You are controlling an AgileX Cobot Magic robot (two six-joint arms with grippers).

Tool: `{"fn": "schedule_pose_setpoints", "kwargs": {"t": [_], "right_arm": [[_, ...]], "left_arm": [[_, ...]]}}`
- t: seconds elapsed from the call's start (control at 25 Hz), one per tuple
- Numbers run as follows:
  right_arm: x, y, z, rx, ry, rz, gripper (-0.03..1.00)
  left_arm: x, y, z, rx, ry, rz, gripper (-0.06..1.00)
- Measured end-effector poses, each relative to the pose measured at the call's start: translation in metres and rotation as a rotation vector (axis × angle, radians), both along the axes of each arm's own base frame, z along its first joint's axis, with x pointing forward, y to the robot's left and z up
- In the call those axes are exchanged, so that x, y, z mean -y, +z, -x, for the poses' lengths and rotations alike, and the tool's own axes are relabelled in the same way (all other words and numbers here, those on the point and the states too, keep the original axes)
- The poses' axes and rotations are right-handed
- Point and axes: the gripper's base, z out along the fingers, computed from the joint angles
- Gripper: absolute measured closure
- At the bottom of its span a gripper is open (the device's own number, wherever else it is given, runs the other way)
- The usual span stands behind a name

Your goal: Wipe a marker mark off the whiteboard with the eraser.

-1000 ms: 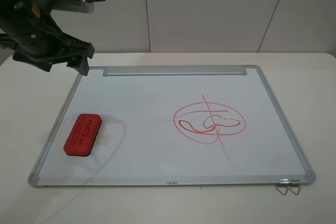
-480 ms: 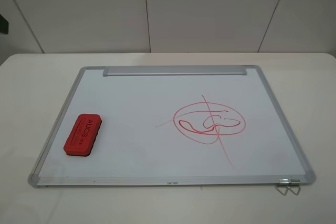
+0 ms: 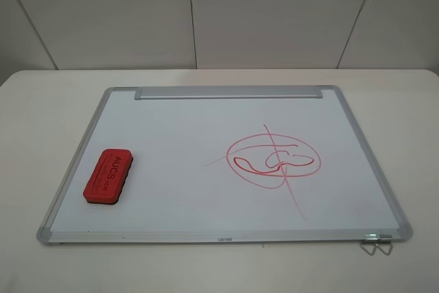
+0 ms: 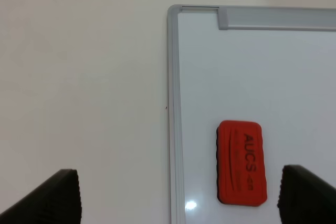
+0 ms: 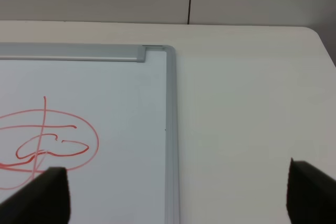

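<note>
Gone from the high view since a second ago is the left arm; one small red block eraser lies untouched near the left edge of the single silver-framed whiteboard, no heart mark visible. Left pincer and right pincer both gape, empty, the left still moving, the right at rest.

Left hand black ribbed fingertips, right hand likewise
</note>
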Motion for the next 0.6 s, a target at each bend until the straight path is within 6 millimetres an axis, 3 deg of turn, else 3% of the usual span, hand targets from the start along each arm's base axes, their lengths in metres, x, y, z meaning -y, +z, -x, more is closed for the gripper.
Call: {"fn": "schedule_pose_setpoints", "kwargs": {"t": [0.24,0.4,0.6], "right_arm": [[0.0,0.0,0.0,0.0,0.0,0.0,0.26],[0.0,0.0,0.0,0.0,0.0,0.0,0.26],[0.0,0.0,0.0,0.0,0.0,0.0,0.26]], "left_arm": [[-0.007,-0.002,0.053,0.099,-0.017,0.016,0.2],[-0.009,-0.026,0.065,0.107,-0.04,-0.017,0.2],[-0.008,-0.064,0.064,0.048,-0.067,-0.048,0.2]]}}
